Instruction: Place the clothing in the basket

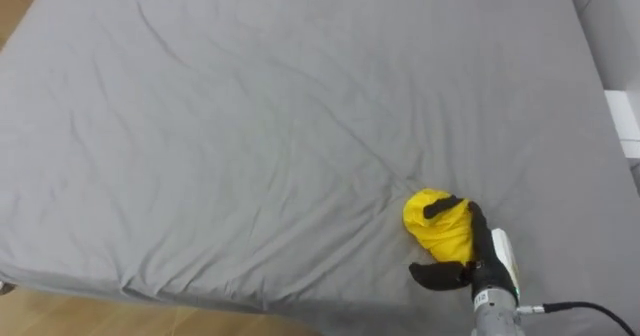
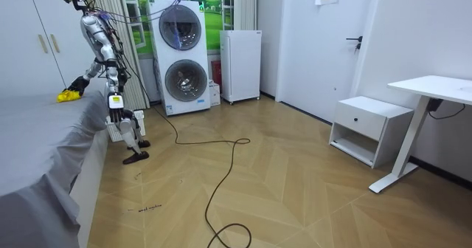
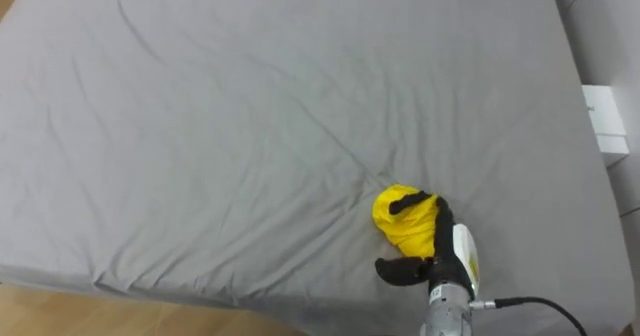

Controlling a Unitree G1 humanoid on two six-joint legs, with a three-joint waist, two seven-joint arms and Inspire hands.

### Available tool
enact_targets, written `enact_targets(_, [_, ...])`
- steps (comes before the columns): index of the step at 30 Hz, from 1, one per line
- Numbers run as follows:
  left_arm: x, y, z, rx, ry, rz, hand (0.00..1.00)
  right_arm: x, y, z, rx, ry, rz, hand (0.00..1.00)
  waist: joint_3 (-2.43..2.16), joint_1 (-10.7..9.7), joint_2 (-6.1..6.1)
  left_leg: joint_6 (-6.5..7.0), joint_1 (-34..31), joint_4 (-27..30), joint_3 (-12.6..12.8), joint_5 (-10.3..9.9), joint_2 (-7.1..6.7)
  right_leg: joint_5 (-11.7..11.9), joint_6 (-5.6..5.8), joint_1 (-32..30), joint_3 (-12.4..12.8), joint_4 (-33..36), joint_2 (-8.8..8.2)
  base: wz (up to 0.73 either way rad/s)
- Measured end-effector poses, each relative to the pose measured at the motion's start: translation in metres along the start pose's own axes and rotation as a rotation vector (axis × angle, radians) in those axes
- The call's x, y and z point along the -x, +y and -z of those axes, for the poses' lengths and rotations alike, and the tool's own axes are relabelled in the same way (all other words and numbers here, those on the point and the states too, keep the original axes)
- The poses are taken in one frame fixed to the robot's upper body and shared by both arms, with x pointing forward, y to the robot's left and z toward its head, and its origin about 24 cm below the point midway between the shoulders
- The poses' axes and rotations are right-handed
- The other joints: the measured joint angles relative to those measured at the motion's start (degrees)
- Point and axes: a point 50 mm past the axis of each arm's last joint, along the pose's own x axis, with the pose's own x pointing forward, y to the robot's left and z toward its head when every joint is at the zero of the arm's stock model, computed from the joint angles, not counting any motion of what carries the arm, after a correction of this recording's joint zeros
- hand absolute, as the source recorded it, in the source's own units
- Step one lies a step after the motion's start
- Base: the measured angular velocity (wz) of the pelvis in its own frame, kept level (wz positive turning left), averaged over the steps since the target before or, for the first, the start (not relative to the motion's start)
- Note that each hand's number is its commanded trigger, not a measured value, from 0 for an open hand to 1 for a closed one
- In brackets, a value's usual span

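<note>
A crumpled yellow cloth [image 1: 437,226] lies on the grey bed sheet [image 1: 250,146], near the bed's front edge and toward its right side. My right hand [image 1: 478,261] comes in from the lower right and is shut on the cloth, with dark fingers [image 1: 441,208] curled over its top and the thumb below it. In the room view I stand bent over the bed's side, my right arm stretched out to the yellow cloth [image 2: 69,95]. My left hand [image 2: 116,109] hangs beside my leg.
Wooden floor [image 1: 60,316] shows past the bed's front edge at the lower left. A white piece of furniture [image 1: 625,121] stands off the bed's right side. In the room view, stacked washing machines [image 2: 181,56] and a trailing cable are behind me.
</note>
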Motion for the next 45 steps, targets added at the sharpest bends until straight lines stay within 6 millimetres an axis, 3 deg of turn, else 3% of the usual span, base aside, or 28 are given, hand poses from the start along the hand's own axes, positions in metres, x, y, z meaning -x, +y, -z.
enact_targets(10, [0.000,0.000,-0.001,-0.012,-0.003,-0.032,0.00,-0.005,-0.021,0.013,0.015,0.059,0.098,1.00,-0.32,-1.41,-0.12,-0.23,-0.59,-1.09,0.01,0.74,-0.12,0.08,0.06,0.69,-1.08,-2.61,0.21,0.07])
enact_targets(22, [-0.004,-0.007,-0.017,-0.052,-0.036,-0.022,0.00,-0.005,-0.026,0.017,-0.015,0.080,0.131,1.00,-0.19,-1.36,0.05,-0.30,-1.73,-2.18,-0.11,0.78,-0.10,0.28,-0.07,-0.82,-1.51,-2.79,0.30,0.02])
enact_targets(27, [-0.004,-0.008,-0.016,-0.053,-0.034,-0.006,0.00,-0.006,-0.027,0.016,-0.016,0.076,0.151,1.00,0.29,-1.18,0.33,-0.39,-1.35,-2.49,-0.09,0.93,-0.13,0.29,-0.07,-0.60,-1.41,-2.78,0.24,0.00])
enact_targets(33, [-0.004,-0.007,-0.016,-0.049,-0.035,-0.004,0.00,-0.008,-0.031,0.013,-0.069,0.072,0.158,1.00,0.29,-1.14,0.29,-0.41,-0.45,-2.70,0.25,0.98,-0.10,0.29,-0.08,-0.01,-0.89,-2.74,0.17,-0.03])
enact_targets(40, [-0.004,0.005,-0.020,-0.042,-0.051,-0.022,0.00,-0.009,-0.055,0.000,-0.145,0.030,0.182,1.00,0.69,-1.46,-1.63,-0.37,5.20,-4.71,3.15,1.00,-0.05,0.14,0.18,3.86,0.82,-2.83,-0.01,-0.16])
enact_targets(45, [-0.004,0.014,-0.018,0.010,-0.048,-0.048,0.00,-0.007,-0.073,-0.018,-0.186,-0.072,0.234,1.00,0.26,-3.21,-3.45,-0.34,9.51,-5.48,6.42,0.97,0.03,-0.06,0.49,6.73,4.00,-2.92,0.00,-0.28])
